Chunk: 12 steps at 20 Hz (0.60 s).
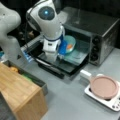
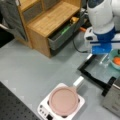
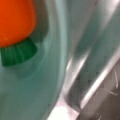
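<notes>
The gripper [image 1: 62,47] reaches into the open toaster oven [image 1: 100,37], pressed against the rim of a teal bowl [image 1: 71,41] sitting on the oven's tray. Whether it is clamped on that rim or loose, I cannot tell. Inside the bowl lies an orange carrot [image 3: 15,20] (green top pointing toward 6 o'clock in the wrist view). In a front view the oven's glass door [image 2: 100,71] lies folded down. At 5 o'clock from the oven, a pink pan [image 1: 103,87] rests on a white scale-like cooker [image 1: 110,103]. A wooden cabinet [image 2: 50,20] stands at 8 o'clock.
</notes>
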{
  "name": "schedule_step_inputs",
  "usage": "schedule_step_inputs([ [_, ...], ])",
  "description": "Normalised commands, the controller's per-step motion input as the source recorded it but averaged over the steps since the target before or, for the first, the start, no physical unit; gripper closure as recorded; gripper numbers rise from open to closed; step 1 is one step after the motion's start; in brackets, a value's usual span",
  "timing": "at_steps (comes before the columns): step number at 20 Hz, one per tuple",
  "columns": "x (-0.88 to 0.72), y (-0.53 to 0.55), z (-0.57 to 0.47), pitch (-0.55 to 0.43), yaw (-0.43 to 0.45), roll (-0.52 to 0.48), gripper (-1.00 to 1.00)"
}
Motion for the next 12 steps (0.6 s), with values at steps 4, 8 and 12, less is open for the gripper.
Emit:
schedule_step_inputs([
  [4, -0.12, 0.08, -0.06, -0.125, 0.019, -0.196, 1.00],
  [8, -0.09, 0.10, -0.08, -0.146, -0.015, -0.189, 1.00],
  [12, -0.09, 0.08, -0.10, -0.136, -0.031, -0.175, 1.00],
])
